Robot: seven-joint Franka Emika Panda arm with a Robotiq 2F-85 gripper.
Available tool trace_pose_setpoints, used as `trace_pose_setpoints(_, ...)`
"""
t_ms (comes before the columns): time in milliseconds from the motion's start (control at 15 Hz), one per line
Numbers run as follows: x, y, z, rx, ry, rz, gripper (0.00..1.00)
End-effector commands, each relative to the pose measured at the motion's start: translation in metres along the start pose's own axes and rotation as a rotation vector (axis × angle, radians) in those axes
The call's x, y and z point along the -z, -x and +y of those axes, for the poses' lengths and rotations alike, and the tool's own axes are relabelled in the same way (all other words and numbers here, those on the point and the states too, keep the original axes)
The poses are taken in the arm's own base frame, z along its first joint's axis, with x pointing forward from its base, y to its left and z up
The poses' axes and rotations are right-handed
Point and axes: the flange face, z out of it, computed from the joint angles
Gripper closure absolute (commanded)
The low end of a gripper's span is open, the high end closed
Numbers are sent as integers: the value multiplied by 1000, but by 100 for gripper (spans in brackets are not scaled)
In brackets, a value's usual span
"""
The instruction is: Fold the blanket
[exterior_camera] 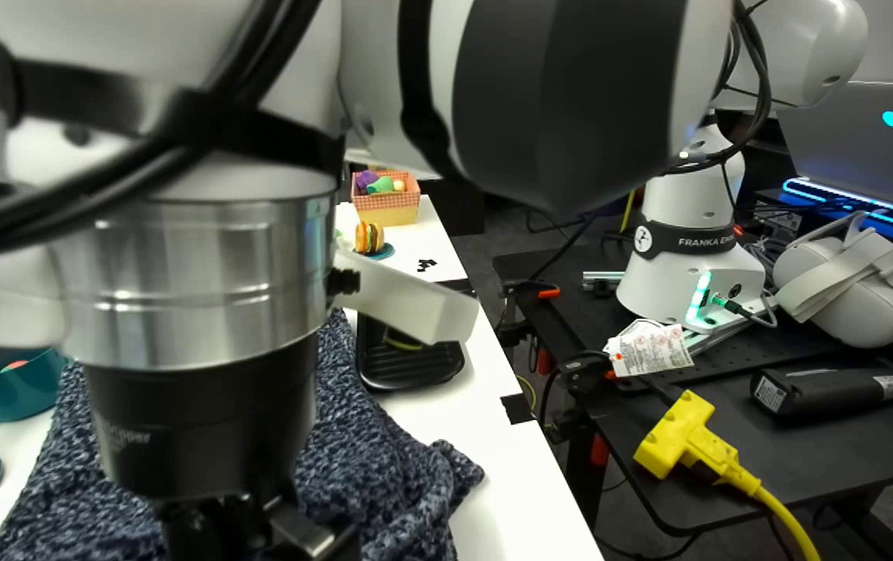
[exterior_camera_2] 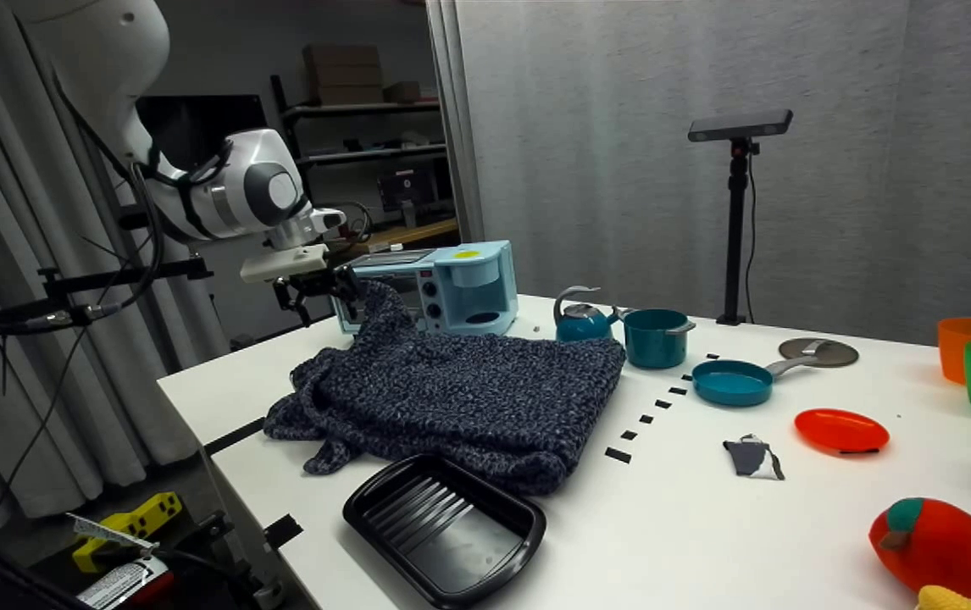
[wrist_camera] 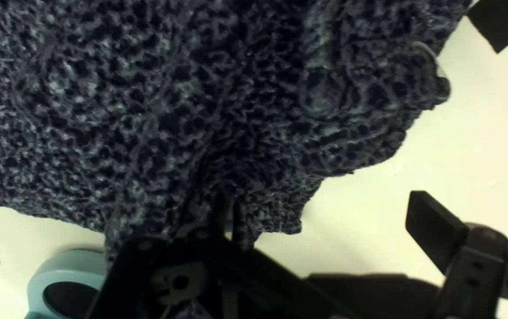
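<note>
The blanket (exterior_camera_2: pixel 468 390), speckled navy and grey, lies folded and rumpled on the white table, with loose corners toward the near table edge. One part of it rises in a peak to my gripper (exterior_camera_2: pixel 326 301). In the wrist view the gripper (wrist_camera: pixel 325 210) stands wide open, with bare table showing between its fingers. The blanket (wrist_camera: pixel 103 110) is bunched against one finger and seems caught on it; the other finger (wrist_camera: pixel 435 230) is free of cloth. How the cloth hangs on that first finger is too dark to tell. The arm covers part of the blanket (exterior_camera: pixel 376 467) in an exterior view.
A black tray (exterior_camera_2: pixel 443 529) lies close to the blanket's front edge. Behind the blanket stands a light blue toaster oven (exterior_camera_2: pixel 473 284). A teal kettle (exterior_camera_2: pixel 585 324), pot (exterior_camera_2: pixel 655 341) and pan (exterior_camera_2: pixel 731 385) sit beyond its far side. A red plate (exterior_camera_2: pixel 841 430) lies farther off.
</note>
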Motion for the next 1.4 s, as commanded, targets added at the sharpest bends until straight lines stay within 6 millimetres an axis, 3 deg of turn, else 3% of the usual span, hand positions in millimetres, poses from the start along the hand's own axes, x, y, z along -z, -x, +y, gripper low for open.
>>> trace_pose_setpoints(0,-31,-13,24,-6,55,15,0)
trace_pose_setpoints(267,-52,-25,36,-40,43,18,0)
trace_pose_setpoints(533,-63,-43,23,-72,-1,31,0)
trace_pose_setpoints(733,-73,-46,21,-88,-5,28,3)
trace_pose_setpoints(800,-77,-45,22,-91,-1,24,19)
trace_pose_setpoints(867,-80,-44,25,-97,8,21,28)
trace_pose_setpoints(933,-82,-42,29,-98,15,20,29)
trace_pose_setpoints(1333,-75,-37,54,-127,57,29,75)
